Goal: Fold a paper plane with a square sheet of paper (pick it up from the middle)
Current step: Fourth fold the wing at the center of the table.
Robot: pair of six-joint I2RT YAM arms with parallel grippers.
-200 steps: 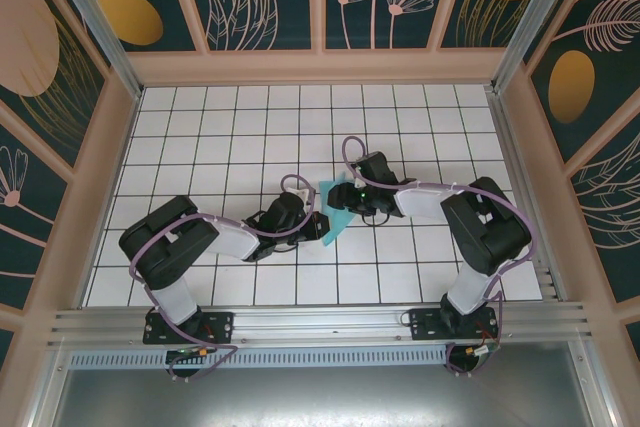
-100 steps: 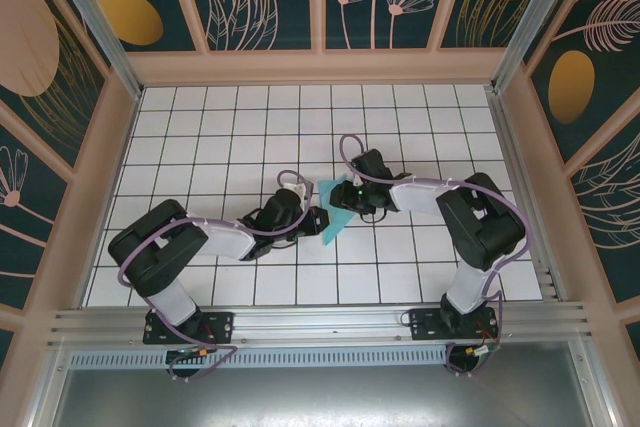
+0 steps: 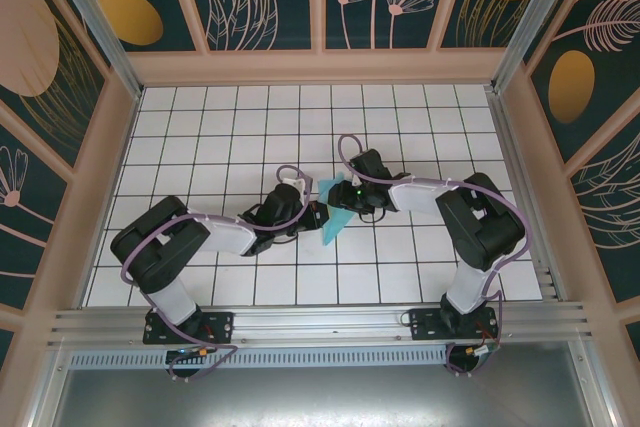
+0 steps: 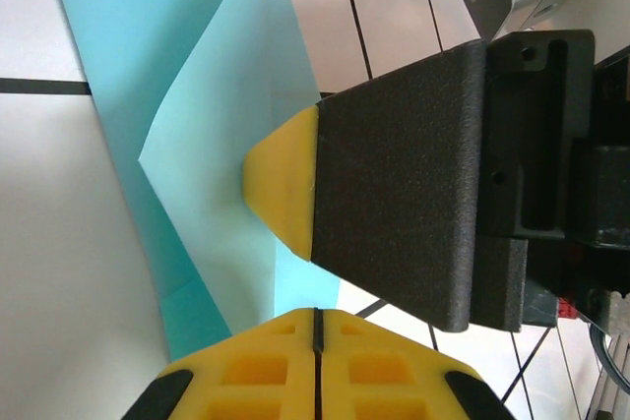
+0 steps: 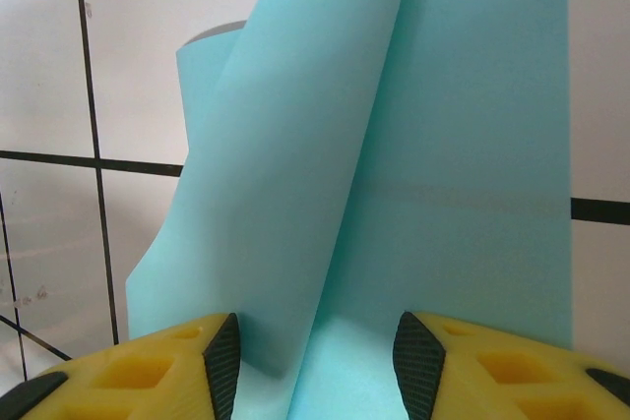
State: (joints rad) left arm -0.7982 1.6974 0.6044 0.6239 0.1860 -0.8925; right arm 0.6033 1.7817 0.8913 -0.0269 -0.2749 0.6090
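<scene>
Left gripper (image 3: pixel 316 215), just below frame centre in the top view: jaws shut, and the wrist view shows its yellow pads (image 4: pixel 256 371) closed flush. The tip sits at the left edge of the paper plane (image 3: pixel 330 221). I cannot tell whether a paper edge is nipped between the pads.

Paper plane: turquoise, lying on the tabletop (image 3: pixel 200 127) at frame centre between the two grippers. It is not yet a dart. One layer lies flat and one flap (image 5: pixel 295 145) stands up in a loose curl.

Right gripper (image 3: pixel 340 197), just above and right of the paper: jaws part open, one finger on either side of the raised flap and not clamped on it. In the left wrist view its yellow fingertip (image 4: pixel 281 184) bears down on the sheet.

Step, as judged: mid-fold, with a flap being turned over and no sharp crease set. The next move calls for laying the flap flat to its line and pressing along the fold while the other gripper pins the sheet.

Room: the grippers sit just beside each other, which is the tightest clearance. Open tiles lie on all sides of the paper. The side walls and the far wall (image 3: pixel 320 67) at the top of the frame are well apart from the work.
</scene>
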